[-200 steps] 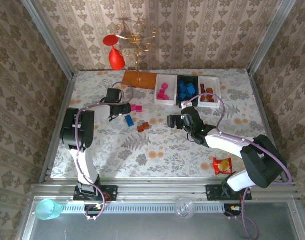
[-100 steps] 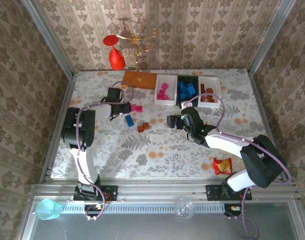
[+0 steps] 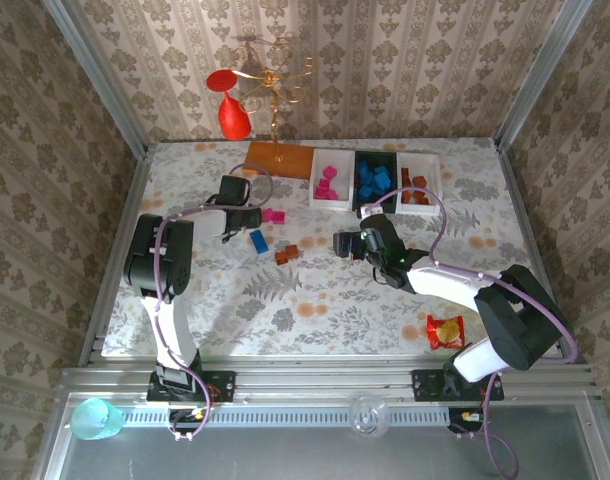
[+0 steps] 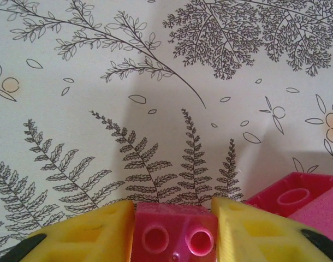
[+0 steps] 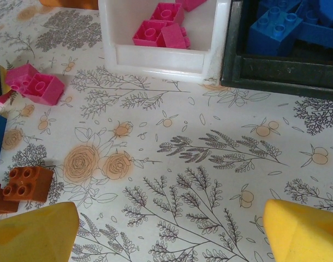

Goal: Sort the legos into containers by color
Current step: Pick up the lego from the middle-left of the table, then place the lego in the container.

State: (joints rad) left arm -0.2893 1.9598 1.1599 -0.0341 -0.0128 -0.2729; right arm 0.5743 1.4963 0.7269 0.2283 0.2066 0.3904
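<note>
In the left wrist view my left gripper [image 4: 173, 236] is shut on a magenta lego [image 4: 174, 226], held tight between the yellow fingers [image 4: 84, 232]. A second magenta lego [image 4: 297, 196] lies just to its right. From above, the left gripper [image 3: 253, 216] sits beside that pink lego [image 3: 275, 215]. A blue lego [image 3: 258, 241] and brown legos [image 3: 287, 254] lie nearby on the cloth. My right gripper [image 5: 169, 234] is open over bare cloth, short of the white container [image 5: 161, 57] of pink legos and the black container [image 5: 275, 76] of blue ones. The third container [image 3: 436, 180] holds brown legos.
A gold stand on an orange base [image 3: 280, 160] with a red ornament [image 3: 233, 115] stands at the back left. A red-yellow snack packet [image 3: 446, 331] lies at the front right. Metal frame rails border the flowered table.
The left gripper's jaws have closed further onto the magenta lego. The right arm has barely moved.
</note>
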